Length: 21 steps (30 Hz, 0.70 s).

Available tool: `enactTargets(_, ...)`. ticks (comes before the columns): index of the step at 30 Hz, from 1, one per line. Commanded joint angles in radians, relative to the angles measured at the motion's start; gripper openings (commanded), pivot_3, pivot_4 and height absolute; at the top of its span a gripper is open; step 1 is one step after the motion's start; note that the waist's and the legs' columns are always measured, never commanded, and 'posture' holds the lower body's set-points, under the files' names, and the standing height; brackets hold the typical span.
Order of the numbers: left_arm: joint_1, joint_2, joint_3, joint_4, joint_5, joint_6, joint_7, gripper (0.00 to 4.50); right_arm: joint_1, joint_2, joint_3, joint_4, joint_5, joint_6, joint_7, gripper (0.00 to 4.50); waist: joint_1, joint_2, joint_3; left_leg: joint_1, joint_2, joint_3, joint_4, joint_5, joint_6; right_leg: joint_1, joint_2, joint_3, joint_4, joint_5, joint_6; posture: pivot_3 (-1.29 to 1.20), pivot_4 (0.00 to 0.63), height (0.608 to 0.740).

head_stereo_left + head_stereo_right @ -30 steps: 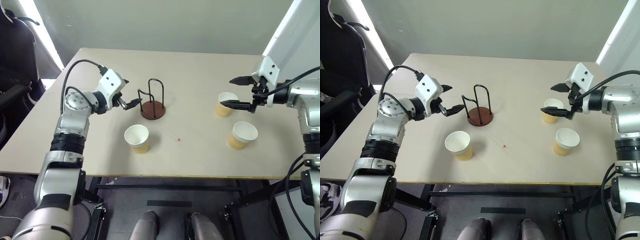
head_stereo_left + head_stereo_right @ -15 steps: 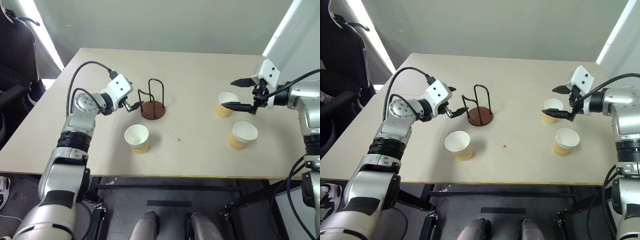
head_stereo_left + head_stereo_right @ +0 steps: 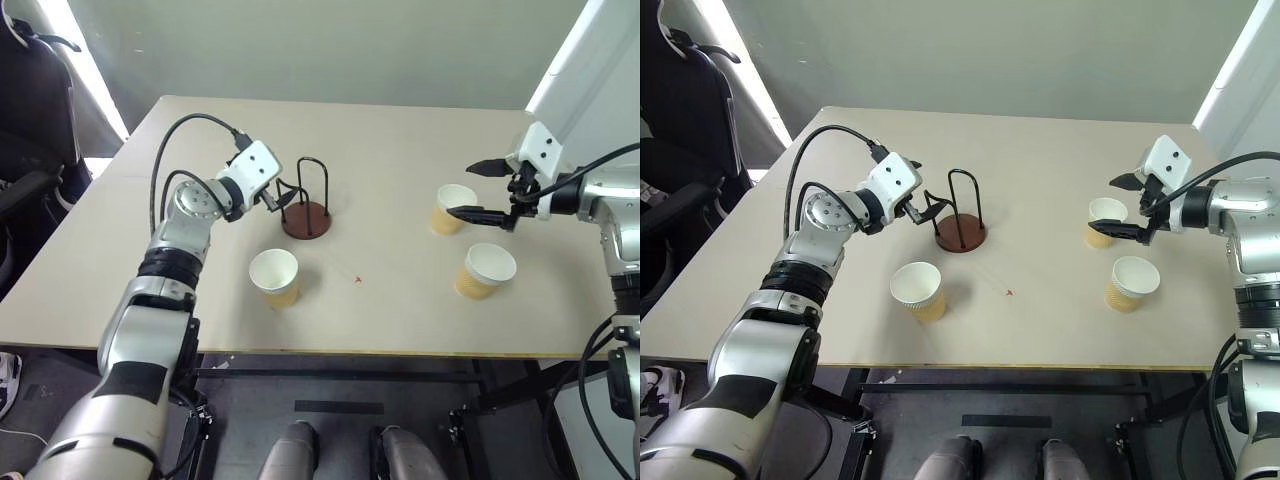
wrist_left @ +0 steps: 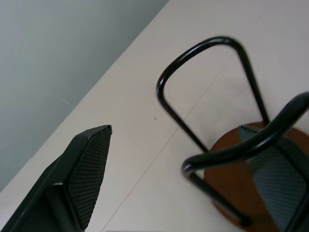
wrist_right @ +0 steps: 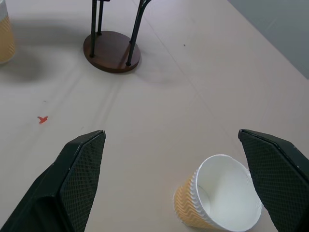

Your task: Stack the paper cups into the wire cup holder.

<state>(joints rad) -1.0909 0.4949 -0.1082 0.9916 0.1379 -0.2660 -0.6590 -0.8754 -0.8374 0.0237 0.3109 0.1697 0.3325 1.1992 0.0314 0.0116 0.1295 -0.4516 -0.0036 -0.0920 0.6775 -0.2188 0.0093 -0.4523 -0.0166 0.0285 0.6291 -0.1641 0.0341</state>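
Nearest the lower edge of the head views, one cup (image 3: 274, 276) stands upright on the desk (image 3: 380, 320), left of centre, with nothing gripping it. Lower right, a second cup (image 3: 486, 269) also stands free. Just above it sits the third cup (image 3: 452, 208), and the right tool (image 3: 482, 189) hovers around it with its fingers spread wide, one above and one alongside the rim, not clamped (whether a finger brushes the rim I cannot tell).

Further up, at centre, the holder (image 3: 306, 217) stands empty on its brown disc. The left tool (image 3: 281, 196) is right against its left side, fingers apart; in the left wrist view one wire loop (image 4: 207, 96) lies between the fingers, one pad (image 4: 89, 164) on its far side, with nothing squeezed.

The risks, as I judge them: the holder is light, so a push from the left tool could slide or tip it, and a cup lowered afterwards would miss. A hard squeeze from the right tool may crush the thin cup wall, and a grip too high on the rim could let it tilt and snag on the wires.
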Motion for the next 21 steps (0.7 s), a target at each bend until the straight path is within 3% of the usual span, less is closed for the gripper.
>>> enactTargets(1, -0.029, -0.005, 0.022, -0.006, -0.027, -0.013, -0.027, 4.5, -0.009, -0.025, -0.02, -0.032, 0.002, -0.011, -0.005, 4.49, 0.0, 0.0, 0.0, 0.0, 0.0, 0.0, 0.0, 0.0, 0.0, 0.0, 0.0, 0.0, 0.0, 0.0, 0.0, 0.0, 0.15, 0.74)
enactTargets(2, -0.029, -0.006, 0.022, -0.006, -0.027, -0.012, -0.031, 4.5, -0.009, -0.026, -0.02, -0.032, 0.002, -0.011, -0.004, 4.49, -0.001, 0.0, 0.0, 0.0, 0.0, 0.0, 0.0, 0.0, 0.0, 0.0, 0.0, 0.0, 0.0, 0.0, 0.0, 0.0, 0.15, 0.74)
enactTargets(4, -0.028, -0.007, 0.023, -0.006, -0.028, -0.011, -0.039, 3.97, -0.009, -0.028, -0.02, -0.033, 0.002, -0.012, -0.003, 4.5, -0.002, 0.0, 0.0, 0.0, 0.0, 0.0, 0.0, 0.0, 0.0, 0.0, 0.0, 0.0, 0.0, 0.0, 0.0, 0.0, 0.15, 0.74)
enactTargets(15, -0.018, -0.018, 0.026, -0.013, -0.033, -0.011, -0.065, 0.12, -0.007, -0.033, -0.02, -0.033, 0.003, -0.013, -0.004, 4.5, 0.0, 0.0, 0.0, 0.0, 0.0, 0.0, 0.0, 0.0, 0.0, 0.0, 0.0, 0.0, 0.0, 0.0, 0.0, 0.0, 0.15, 0.74)
enactTargets(21, -0.021, -0.01, 0.026, -0.014, -0.047, -0.016, -0.105, 0.04, -0.006, -0.038, -0.02, -0.033, 0.004, -0.01, -0.003, 4.5, 0.0, 0.0, 0.0, 0.0, 0.0, 0.0, 0.0, 0.0, 0.0, 0.0, 0.0, 0.0, 0.0, 0.0, 0.0, 0.0, 0.15, 0.74)
